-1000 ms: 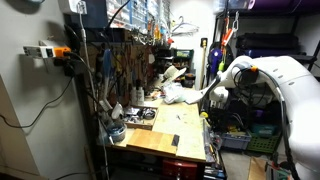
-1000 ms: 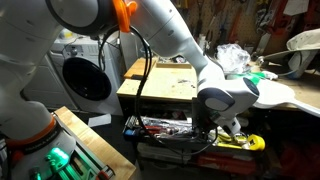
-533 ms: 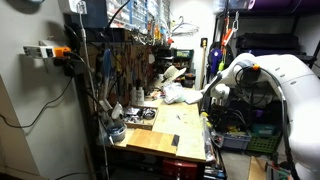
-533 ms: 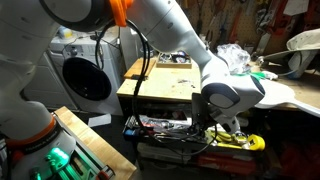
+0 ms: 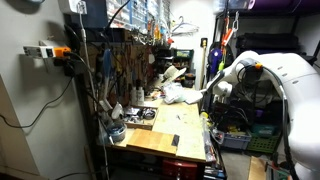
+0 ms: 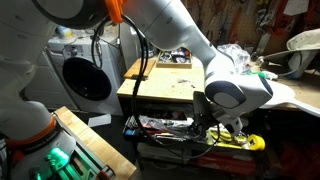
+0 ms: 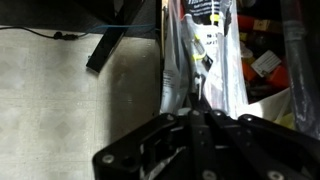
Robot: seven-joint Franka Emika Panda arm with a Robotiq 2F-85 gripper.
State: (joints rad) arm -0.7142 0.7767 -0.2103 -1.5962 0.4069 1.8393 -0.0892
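A white robot arm (image 5: 270,75) reaches in from the right of a cluttered workshop. Its tool (image 5: 213,97) hangs just beside the edge of a wooden desk (image 5: 165,135), near a crumpled white bag (image 5: 180,95). The tool is closed. Hand tools (image 5: 130,50) crowd a pegboard (image 5: 112,72) along the desk, and a power strip (image 5: 42,50) hangs on the wall.

Exterior views share workbench (image 5: 162,140) (image 6: 165,88) from opposite sides; wrist view looks down past pincer (image 7: 200,112)
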